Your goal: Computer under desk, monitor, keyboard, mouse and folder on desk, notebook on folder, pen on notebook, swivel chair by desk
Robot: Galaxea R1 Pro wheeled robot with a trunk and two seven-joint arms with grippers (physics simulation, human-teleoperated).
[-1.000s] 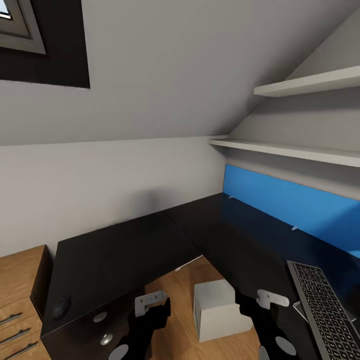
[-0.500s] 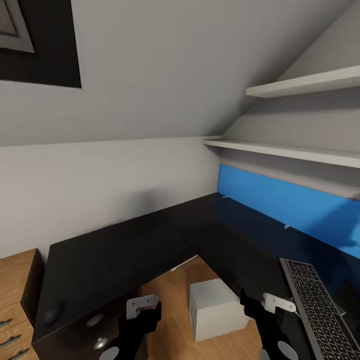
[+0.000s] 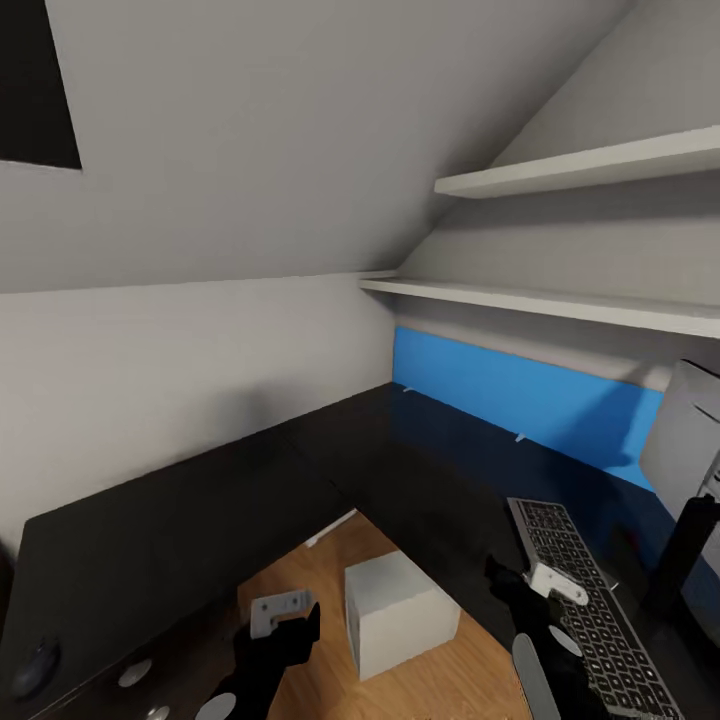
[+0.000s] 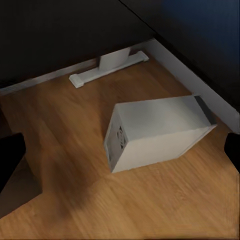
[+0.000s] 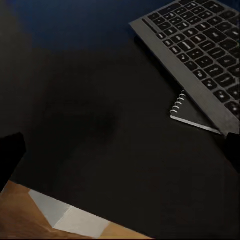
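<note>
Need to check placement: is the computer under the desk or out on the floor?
Out: computer stands on open floor beside the desk.

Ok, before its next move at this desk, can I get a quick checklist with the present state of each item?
1. Computer under the desk: not ok; it stands on open floor in the desk's inner corner.
2. Keyboard on the desk: ok.
3. Monitor on the desk: ok, at the right edge.
4. Mouse next to the keyboard: not ok; it lies at the desk's far left end.
5. Notebook free: not ok; partly under the keyboard.
6. Claws empty: ok.
</note>
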